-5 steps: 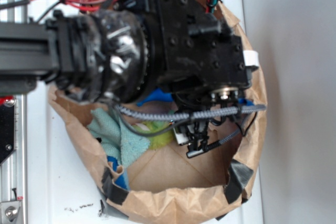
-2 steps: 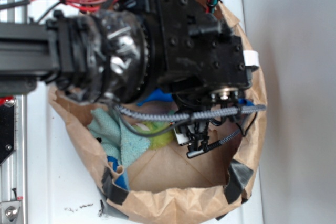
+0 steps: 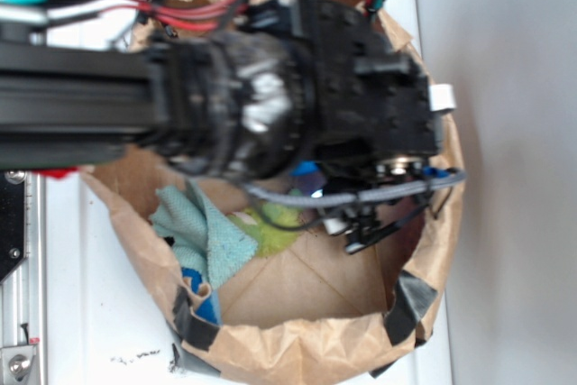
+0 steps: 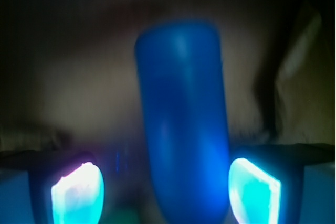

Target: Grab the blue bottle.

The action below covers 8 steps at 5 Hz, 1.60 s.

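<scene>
The blue bottle (image 4: 181, 124) fills the middle of the wrist view as a smooth, bright blue rounded body, blurred by closeness. My gripper (image 4: 165, 192) is open around it. The right pad (image 4: 254, 190) is almost against the bottle's side, and the left pad (image 4: 77, 195) stands off with a dark gap. In the exterior view the black wrist (image 3: 361, 114) covers the fingers. Only a small patch of the blue bottle (image 3: 306, 171) shows under it, inside the paper bag.
The brown paper bag (image 3: 306, 349) surrounds everything, its walls close to the wrist on the right. A light teal cloth (image 3: 194, 223), a yellow-green item (image 3: 275, 218) and a small dark-blue piece (image 3: 194, 281) lie inside. Grey cables (image 3: 361, 196) hang below the wrist.
The arm has shifted to the right and slightly down in the exterior view. The wrist now covers most of the blue patch that showed under it before.
</scene>
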### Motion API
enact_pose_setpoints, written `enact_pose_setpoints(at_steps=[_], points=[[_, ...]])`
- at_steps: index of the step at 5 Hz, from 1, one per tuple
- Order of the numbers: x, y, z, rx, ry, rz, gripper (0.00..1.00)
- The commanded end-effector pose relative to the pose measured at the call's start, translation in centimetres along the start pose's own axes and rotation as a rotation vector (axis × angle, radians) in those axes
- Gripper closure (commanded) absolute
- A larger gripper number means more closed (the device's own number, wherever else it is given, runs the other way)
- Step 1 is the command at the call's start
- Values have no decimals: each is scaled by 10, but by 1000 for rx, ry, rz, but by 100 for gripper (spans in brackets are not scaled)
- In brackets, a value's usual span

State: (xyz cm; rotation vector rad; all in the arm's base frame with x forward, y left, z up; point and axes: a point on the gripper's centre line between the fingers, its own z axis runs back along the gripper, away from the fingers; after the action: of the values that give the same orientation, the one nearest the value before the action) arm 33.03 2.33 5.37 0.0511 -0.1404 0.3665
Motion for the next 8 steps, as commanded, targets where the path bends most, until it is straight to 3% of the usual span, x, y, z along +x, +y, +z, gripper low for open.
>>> enact_pose_setpoints(at_steps=[1,2,3,4,5,6,7,8], points=[[23,-11,7,62,-136,38,0],[23,-15,1,81,-153,21,0],[21,-20,-3,96,-174,6,78],[18,-18,-2,104,-186,13,100],[15,-16,1,95,-195,14,100],[10,-15,11,67,-167,-1,100],[-1,-16,37,23,-95,-36,100],[-13,-14,63,46,-33,-58,100]])
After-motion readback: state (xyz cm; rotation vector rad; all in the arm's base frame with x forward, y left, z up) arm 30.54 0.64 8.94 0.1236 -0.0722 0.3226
